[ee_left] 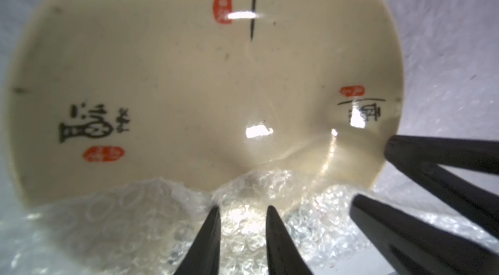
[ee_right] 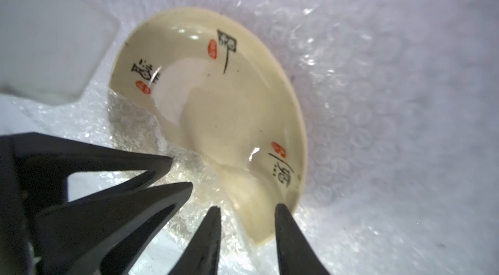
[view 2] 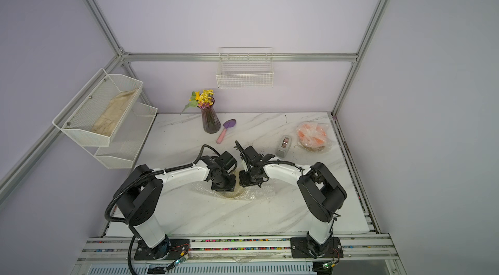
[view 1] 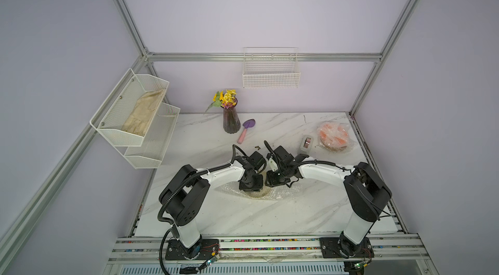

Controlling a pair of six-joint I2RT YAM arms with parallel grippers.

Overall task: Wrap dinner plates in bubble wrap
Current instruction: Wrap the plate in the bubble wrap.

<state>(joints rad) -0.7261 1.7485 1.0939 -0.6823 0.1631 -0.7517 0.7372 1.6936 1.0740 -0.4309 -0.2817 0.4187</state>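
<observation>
left wrist view: cream plate [ee_left: 189,84] lying face up on a sheet of bubble wrap [ee_left: 121,222], near the middle of the surface [view 1: 243,214] between the two arms; one edge of the sheet is folded up over the plate's rim and covers only a narrow strip, so most of the face shows bare; left gripper [ee_left: 243,210] stands over that fold, jaws a narrow gap apart, with crumpled wrap between and under the tips; whether they pinch it cannot be told; right gripper [ee_right: 247,207] comes in from the opposite side, jaws set wider, one tip at the plate's rim and one over the folded wrap, nothing held; both sets of tips meet at the same stretch of rim, probably so that one arm can pin the fold while the other takes a new hold; plate: glossy pale cream, shallow with a sunken centre, three groups of black brush characters each beside a small red seal, small dark ticks on the rim; wrap: clear, shiny, crinkled, small round bubbles, reaching past the plate wherever its edge shows; in both top views the arms hide nearly all of this plate; at the far right of the surface, well apart, an orange plate [view 1: 332,136] sits already bundled in wrap, a grey tape dispenser [view 1: 306,144] just beside it; judged stage: first fold in hand, most of the wrapping left.
</observation>
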